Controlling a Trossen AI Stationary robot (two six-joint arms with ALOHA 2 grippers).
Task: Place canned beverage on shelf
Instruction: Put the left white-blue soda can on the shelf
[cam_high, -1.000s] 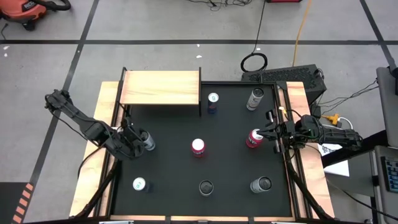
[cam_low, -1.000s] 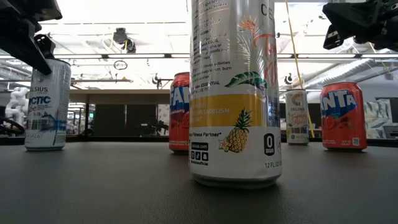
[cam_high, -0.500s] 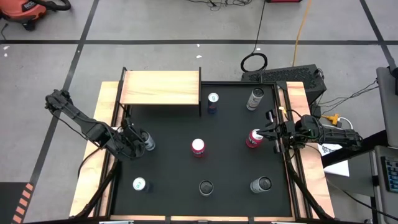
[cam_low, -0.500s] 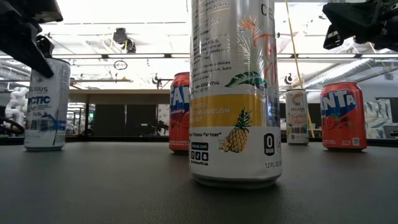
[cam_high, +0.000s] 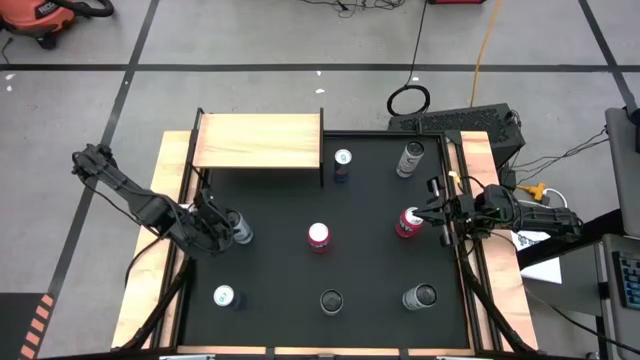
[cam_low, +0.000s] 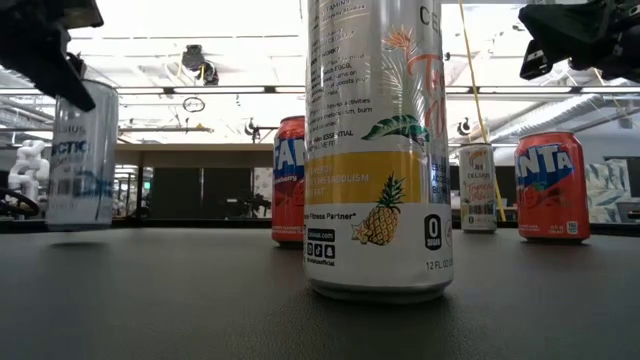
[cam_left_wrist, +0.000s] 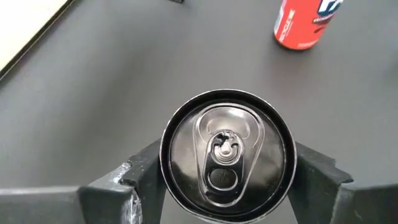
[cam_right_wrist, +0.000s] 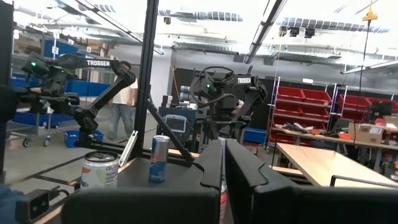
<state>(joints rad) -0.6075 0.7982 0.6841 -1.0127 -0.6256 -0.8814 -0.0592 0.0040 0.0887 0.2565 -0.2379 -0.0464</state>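
Note:
My left gripper (cam_high: 228, 228) is shut on a white and silver Celsius can (cam_low: 82, 158) at the mat's left side; its dark top (cam_left_wrist: 227, 155) shows between my fingers in the left wrist view. The shelf (cam_high: 258, 140), a pale wood board on a thin black frame, stands at the far left and holds nothing. My right gripper (cam_high: 432, 212) is shut and empty, just above and to the right of a red Fanta can (cam_high: 407, 222) that stands on the mat. My left gripper pinches the can's upper wall (cam_left_wrist: 166, 163) just below the rim, one finger (cam_left_wrist: 144, 182) on each side. The fingers come from above, slanting in from the table's left. The can stays upright, its base (cam_low: 80, 226) just off the mat.
Other cans stand upright on the black mat: a red one (cam_high: 318, 236) in the middle, a slim blue one (cam_high: 342, 163) and a silver one (cam_high: 410, 158) at the far side, and three (cam_high: 223, 296) (cam_high: 331, 301) (cam_high: 420, 296) along the near edge. Wooden strips edge the mat.
My left gripper has gone up a little with the Celsius can, which has left the mat and stays upright.

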